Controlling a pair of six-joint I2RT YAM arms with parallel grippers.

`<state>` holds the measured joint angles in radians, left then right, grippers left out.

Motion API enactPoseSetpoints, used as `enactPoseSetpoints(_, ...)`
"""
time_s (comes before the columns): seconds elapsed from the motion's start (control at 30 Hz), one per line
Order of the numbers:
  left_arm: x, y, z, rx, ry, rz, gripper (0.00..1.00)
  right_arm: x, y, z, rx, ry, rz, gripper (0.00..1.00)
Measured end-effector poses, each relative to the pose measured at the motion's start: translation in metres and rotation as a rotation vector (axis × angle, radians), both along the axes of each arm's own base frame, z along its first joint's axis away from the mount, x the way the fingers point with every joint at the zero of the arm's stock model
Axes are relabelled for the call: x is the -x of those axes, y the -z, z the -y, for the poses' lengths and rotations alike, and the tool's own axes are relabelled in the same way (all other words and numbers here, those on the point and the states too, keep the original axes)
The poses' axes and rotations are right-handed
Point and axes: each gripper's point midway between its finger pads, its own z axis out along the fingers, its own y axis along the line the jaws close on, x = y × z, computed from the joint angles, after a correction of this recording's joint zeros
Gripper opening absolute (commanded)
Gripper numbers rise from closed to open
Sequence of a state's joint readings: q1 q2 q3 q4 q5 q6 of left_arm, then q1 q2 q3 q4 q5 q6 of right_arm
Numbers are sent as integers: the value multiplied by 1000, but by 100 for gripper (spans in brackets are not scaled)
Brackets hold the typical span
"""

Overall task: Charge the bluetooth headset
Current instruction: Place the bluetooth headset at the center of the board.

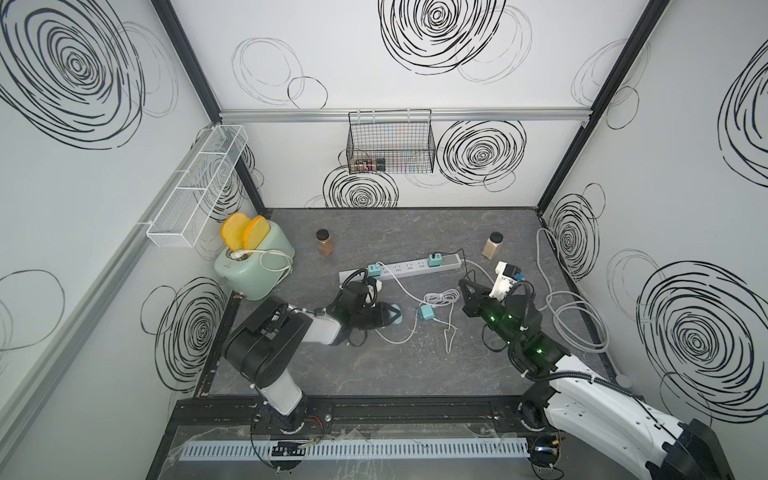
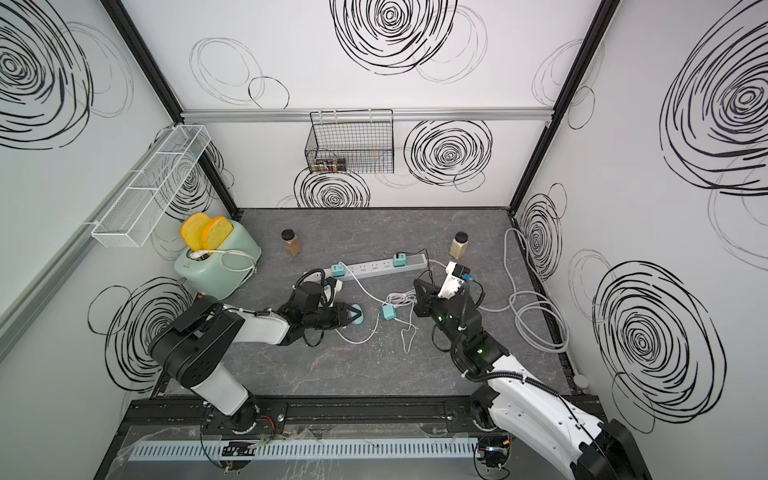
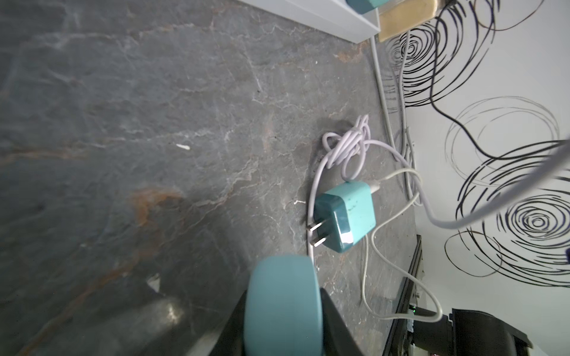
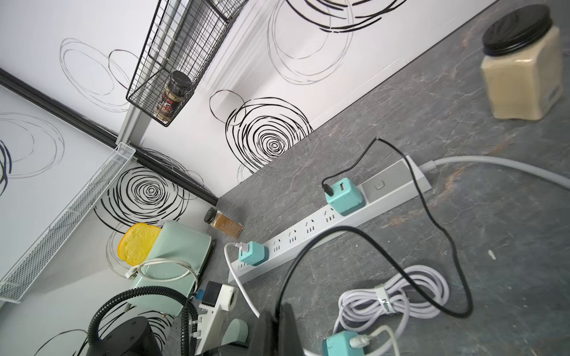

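Headset [image 3: 283, 308] edge protrudes past left end effector [image 1: 392, 314]; loose charger [image 3: 345, 215] near.

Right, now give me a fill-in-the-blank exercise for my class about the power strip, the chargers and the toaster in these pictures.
1. The power strip has ___ teal chargers plugged in.
2. The cable from the charger beside the strip's switch is ___.
3. The gripper pinching that cable belongs to the ___ arm.
4. The toaster holds bread slices coloured ___.
Missing words: two, black, right, yellow.
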<state>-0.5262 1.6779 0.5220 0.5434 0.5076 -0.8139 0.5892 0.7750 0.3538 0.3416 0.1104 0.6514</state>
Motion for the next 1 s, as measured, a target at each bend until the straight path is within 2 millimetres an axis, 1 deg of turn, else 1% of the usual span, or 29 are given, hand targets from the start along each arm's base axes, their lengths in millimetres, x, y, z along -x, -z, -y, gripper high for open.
enactPoseSetpoints(0.07, 0, 7, 2, -14, -9, -28, 39, -1, 0, 5, -5, 8, 2, 5)
enactPoseSetpoints(0.13, -3, 7, 6, -14, -14, -37, 44, -2, -1, 10, -9, 14, 4, 5)
enactPoseSetpoints(0.2, -8, 4, 10, -11, -19, -33, 55, -3, 0, 12, -10, 16, 2, 5)
enactPoseSetpoints(0.23, -10, 2, 11, -11, -23, -31, 57, -4, 1, 14, -10, 18, -1, 5)
enactPoseSetpoints(0.33, -14, -2, 13, -15, -32, -24, 71, -5, 5, 18, -10, 19, -10, 5)
enactPoseSetpoints(0.4, -14, -5, 10, -34, -42, -17, 75, -5, 9, 20, -10, 19, -17, 5)
enactPoseSetpoints(0.53, -10, -11, -6, -122, -67, -1, 81, -5, 13, 24, -13, 21, -25, 5)
enactPoseSetpoints(0.63, -8, -26, -22, -202, -72, 67, 81, -5, 15, 25, -15, 20, -29, 5)
enactPoseSetpoints(0.77, -6, -57, -32, -297, -30, 238, 75, -5, 16, 24, -19, 10, -35, 5)
enactPoseSetpoints(0.87, 0, -80, -28, -377, 72, 395, 74, -4, 17, 24, -20, 3, -38, 5)
enactPoseSetpoints(1.0, 14, -111, -20, -461, 293, 656, 79, -3, 15, 23, -25, -6, -34, 5)
